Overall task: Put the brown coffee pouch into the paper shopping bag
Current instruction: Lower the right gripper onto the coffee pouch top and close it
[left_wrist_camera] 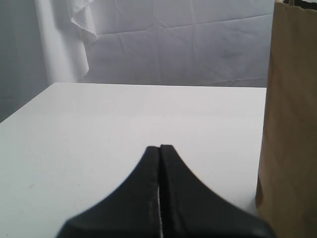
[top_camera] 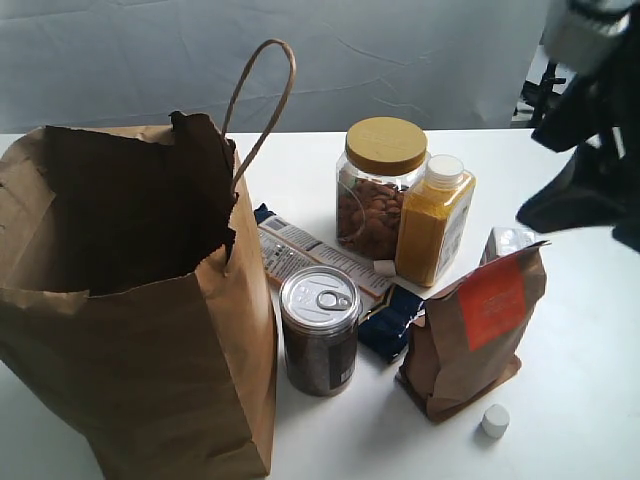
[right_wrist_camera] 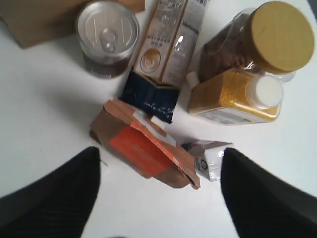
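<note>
The brown coffee pouch (top_camera: 470, 335) with its orange-red label stands upright at the table's front right; from above it shows in the right wrist view (right_wrist_camera: 143, 151). The paper shopping bag (top_camera: 130, 330) stands open at the left, its loop handle raised, and one wall (left_wrist_camera: 292, 124) fills the edge of the left wrist view. My right gripper (right_wrist_camera: 161, 171) hangs open above the pouch, fingers wide apart with nothing between them. My left gripper (left_wrist_camera: 160, 148) is shut and empty, well above bare table beside the bag.
A ring-pull can (top_camera: 318, 330), a long printed packet with dark blue ends, an almond jar (top_camera: 380, 185), a yellow bottle (top_camera: 435, 220) and a silver packet (top_camera: 505, 240) crowd around the pouch. A small white cap (top_camera: 495, 421) lies in front of it.
</note>
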You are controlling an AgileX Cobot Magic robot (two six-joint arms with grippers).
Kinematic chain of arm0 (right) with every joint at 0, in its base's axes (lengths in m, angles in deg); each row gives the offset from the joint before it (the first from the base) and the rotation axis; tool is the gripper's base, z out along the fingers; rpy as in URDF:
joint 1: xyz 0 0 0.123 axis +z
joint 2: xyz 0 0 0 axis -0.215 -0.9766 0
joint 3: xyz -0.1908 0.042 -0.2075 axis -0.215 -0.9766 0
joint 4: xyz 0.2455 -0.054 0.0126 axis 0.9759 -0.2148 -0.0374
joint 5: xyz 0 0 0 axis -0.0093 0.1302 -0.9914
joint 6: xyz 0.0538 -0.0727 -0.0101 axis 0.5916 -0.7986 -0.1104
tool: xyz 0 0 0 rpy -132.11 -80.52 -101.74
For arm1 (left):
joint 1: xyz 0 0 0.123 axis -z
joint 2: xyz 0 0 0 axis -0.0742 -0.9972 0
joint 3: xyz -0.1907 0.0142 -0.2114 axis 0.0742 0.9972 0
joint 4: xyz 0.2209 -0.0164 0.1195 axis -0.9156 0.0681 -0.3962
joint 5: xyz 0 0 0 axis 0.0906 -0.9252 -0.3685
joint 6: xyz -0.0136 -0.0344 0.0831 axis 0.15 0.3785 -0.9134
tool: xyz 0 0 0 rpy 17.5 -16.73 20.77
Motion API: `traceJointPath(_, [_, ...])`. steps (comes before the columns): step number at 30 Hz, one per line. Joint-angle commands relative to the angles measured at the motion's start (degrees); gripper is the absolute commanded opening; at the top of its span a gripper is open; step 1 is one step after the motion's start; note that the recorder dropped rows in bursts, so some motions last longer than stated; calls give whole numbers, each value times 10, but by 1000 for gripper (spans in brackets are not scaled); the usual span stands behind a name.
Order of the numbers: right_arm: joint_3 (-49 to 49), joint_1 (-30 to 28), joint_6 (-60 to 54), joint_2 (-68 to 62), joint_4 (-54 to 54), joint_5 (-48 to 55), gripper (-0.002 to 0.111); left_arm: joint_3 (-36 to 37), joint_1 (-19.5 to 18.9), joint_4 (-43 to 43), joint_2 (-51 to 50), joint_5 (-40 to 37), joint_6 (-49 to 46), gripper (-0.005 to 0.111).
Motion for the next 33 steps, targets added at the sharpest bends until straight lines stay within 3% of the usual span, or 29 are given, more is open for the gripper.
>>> traceJointPath(1, [4, 42, 12, -64, -77, 4, 73, 2, -2, -3, 2, 2, 1, 0])
traceJointPath(24, [4, 55, -14, -263, -90, 2, 70, 2, -2, -3, 2, 2, 1, 0])
traceJointPath(27, [4, 55, -13, -280, -76, -1, 64, 2, -2, -3, 2, 2, 1, 0])
traceJointPath(33, [4, 55, 11, -308, -77, 2, 32, 2, -2, -3, 2, 2, 1, 0])
